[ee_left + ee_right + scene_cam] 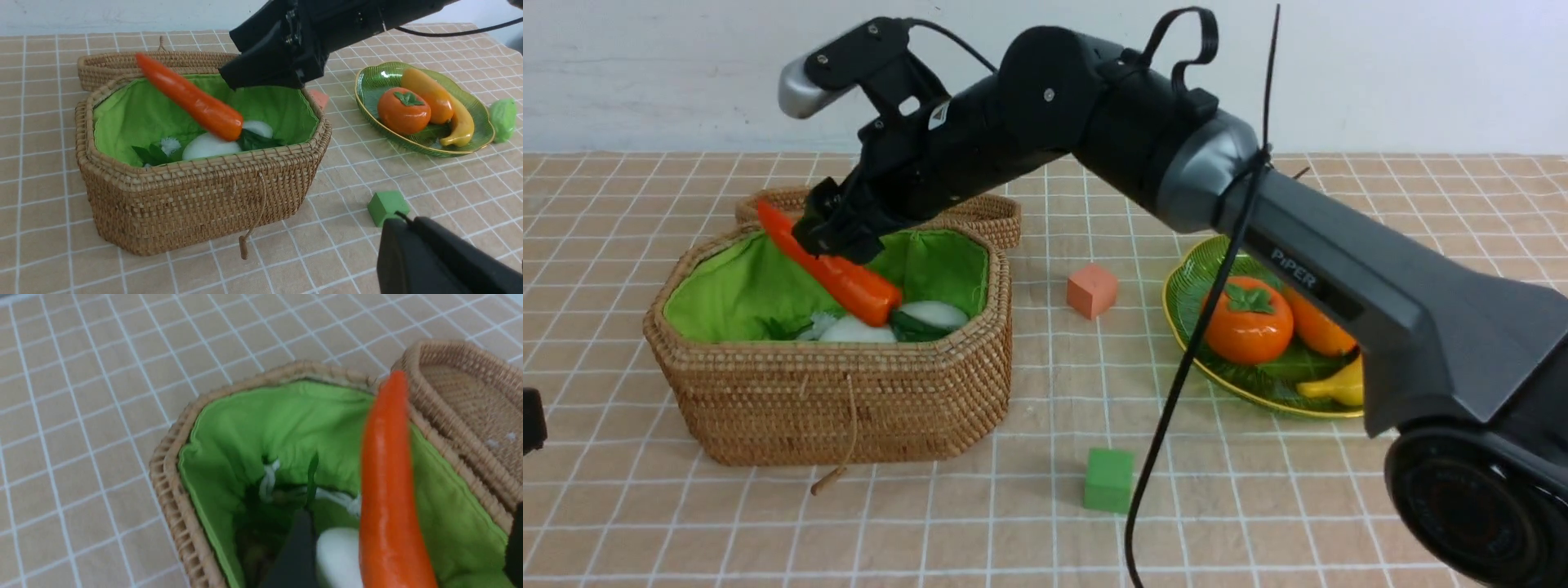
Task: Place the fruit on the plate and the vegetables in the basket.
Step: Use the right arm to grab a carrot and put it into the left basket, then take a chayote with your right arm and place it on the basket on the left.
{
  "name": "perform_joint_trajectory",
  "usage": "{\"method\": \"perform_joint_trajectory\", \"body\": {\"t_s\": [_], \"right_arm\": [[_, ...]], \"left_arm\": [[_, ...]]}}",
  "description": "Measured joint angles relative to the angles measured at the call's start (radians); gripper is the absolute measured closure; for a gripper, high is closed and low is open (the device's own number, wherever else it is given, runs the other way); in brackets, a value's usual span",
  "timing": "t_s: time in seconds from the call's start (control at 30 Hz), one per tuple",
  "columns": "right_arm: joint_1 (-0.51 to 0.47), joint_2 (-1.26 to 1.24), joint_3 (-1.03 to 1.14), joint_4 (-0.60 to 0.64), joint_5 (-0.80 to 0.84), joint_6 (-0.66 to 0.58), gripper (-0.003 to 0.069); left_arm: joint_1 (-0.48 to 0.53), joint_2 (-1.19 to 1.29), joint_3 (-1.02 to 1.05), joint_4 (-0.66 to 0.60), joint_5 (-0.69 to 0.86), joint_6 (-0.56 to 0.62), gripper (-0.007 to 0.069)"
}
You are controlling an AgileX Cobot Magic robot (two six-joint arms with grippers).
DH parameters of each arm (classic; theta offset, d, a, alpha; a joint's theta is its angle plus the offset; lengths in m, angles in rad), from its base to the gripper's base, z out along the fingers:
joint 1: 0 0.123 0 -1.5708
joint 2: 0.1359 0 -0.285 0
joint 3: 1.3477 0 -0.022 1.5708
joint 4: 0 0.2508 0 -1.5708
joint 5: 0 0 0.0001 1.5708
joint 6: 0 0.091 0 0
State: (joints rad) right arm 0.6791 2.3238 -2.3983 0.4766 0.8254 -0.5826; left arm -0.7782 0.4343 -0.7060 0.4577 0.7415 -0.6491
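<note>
My right gripper (837,233) hangs over the wicker basket (849,367), open. Its fingers stand wide on either side of the orange carrot (388,490) and do not press it. The carrot (849,282) is tilted, thick end down on the white radish (858,329) inside the green lining. On the green plate (1188,286) lie the persimmon (1248,322), mango (1315,327) and banana (1339,384). A light green gourd-like thing (503,118) lies on the cloth beyond the plate. My left gripper (402,222) is shut and empty, high near the front.
A salmon cube (1092,290) sits between basket and plate. A green cube (1108,479) sits nearer the front, just ahead of my left gripper. The basket's lid (980,212) lies open behind it. A black cable (1176,384) hangs from the right arm.
</note>
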Motion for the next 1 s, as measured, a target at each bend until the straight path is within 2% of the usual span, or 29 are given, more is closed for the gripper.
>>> {"method": "perform_joint_trajectory", "body": {"t_s": [0.07, 0.1, 0.13, 0.2, 0.27, 0.3, 0.33, 0.37, 0.4, 0.47, 0.5, 0.53, 0.57, 0.6, 0.63, 0.67, 0.7, 0.73, 0.8, 0.83, 0.87, 1.0], "right_arm": [[0.000, -0.036, -0.011, -0.070, 0.096, 0.057, -0.0010], [-0.002, -0.082, -0.014, -0.148, 0.184, 0.130, 0.0001], [-0.002, -0.088, -0.014, -0.159, 0.208, 0.151, 0.0004], [-0.007, -0.145, -0.019, -0.260, 0.308, 0.235, 0.0047], [-0.028, -0.243, -0.019, -0.445, 0.404, 0.337, 0.0171], [-0.033, -0.259, -0.017, -0.458, 0.411, 0.352, 0.0183], [-0.046, -0.290, -0.005, -0.520, 0.416, 0.380, 0.0246], [-0.079, -0.358, 0.035, -0.594, 0.422, 0.439, 0.0355], [-0.084, -0.367, 0.041, -0.601, 0.424, 0.439, 0.0369], [-0.156, -0.472, 0.146, -0.655, 0.425, 0.526, 0.0512], [-0.237, -0.555, 0.254, -0.670, 0.424, 0.597, 0.0580], [-0.304, -0.604, 0.330, -0.673, 0.423, 0.640, 0.0613], [-0.304, -0.604, 0.330, -0.673, 0.423, 0.649, 0.0618], [-0.431, -0.667, 0.460, -0.675, 0.421, 0.702, 0.0636], [-0.532, -0.698, 0.558, -0.663, 0.421, 0.739, 0.0630], [-0.549, -0.701, 0.574, -0.660, 0.421, 0.745, 0.0630], [-0.631, -0.709, 0.652, -0.639, 0.404, 0.782, 0.0607], [-0.749, -0.700, 0.763, -0.586, 0.354, 0.827, 0.0558], [-0.840, -0.665, 0.846, -0.489, 0.284, 0.861, 0.0476], [-0.900, -0.621, 0.890, -0.430, 0.234, 0.871, 0.0389], [-0.900, -0.621, 0.890, -0.422, 0.228, 0.871, 0.0375], [-0.989, -0.469, 0.912, -0.286, 0.137, 0.807, 0.0092]], "left_arm": [[0.000, 0.000, 0.000, -0.002, -0.019, 0.005, 0.0624], [0.000, 0.000, 0.000, -0.006, -0.048, 0.025, 0.0624], [0.000, 0.000, 0.000, -0.009, -0.052, 0.028, 0.0624], [0.000, 0.000, 0.000, -0.026, -0.097, 0.068, 0.0624], [0.000, 0.000, 0.000, -0.079, -0.152, 0.145, 0.0624], [0.000, 0.000, 0.000, -0.079, -0.156, 0.152, 0.0624], [0.000, 0.001, 0.000, -0.105, -0.174, 0.192, 0.0624], [0.000, 0.005, 0.000, -0.151, -0.189, 0.259, 0.0624], [0.000, 0.005, 0.000, -0.163, -0.190, 0.268, 0.0624], [0.000, 0.014, 0.000, -0.221, -0.200, 0.359, 0.0624], [0.000, 0.020, 0.000, -0.264, -0.200, 0.419, 0.0624], [0.000, 0.022, 0.000, -0.284, -0.201, 0.451, 0.0623], [0.000, 0.024, 0.000, -0.288, -0.201, 0.451, 0.0623], [0.000, 0.025, 0.000, -0.311, -0.201, 0.488, 0.0623], [0.000, 0.025, 0.000, -0.325, -0.202, 0.517, 0.0622], [0.000, 0.025, 0.000, -0.328, -0.202, 0.521, 0.0622], [0.000, 0.026, 0.000, -0.336, -0.202, 0.533, 0.0622], [0.000, 0.027, 0.000, -0.342, -0.203, 0.542, 0.0621], [0.000, 0.028, 0.000, -0.345, -0.203, 0.545, 0.0620], [0.000, 0.029, 0.000, -0.345, -0.203, 0.545, 0.0620], [0.000, 0.029, 0.000, -0.345, -0.203, 0.545, 0.0620], [0.000, 0.029, 0.000, -0.357, -0.203, 0.547, 0.0620]]}}
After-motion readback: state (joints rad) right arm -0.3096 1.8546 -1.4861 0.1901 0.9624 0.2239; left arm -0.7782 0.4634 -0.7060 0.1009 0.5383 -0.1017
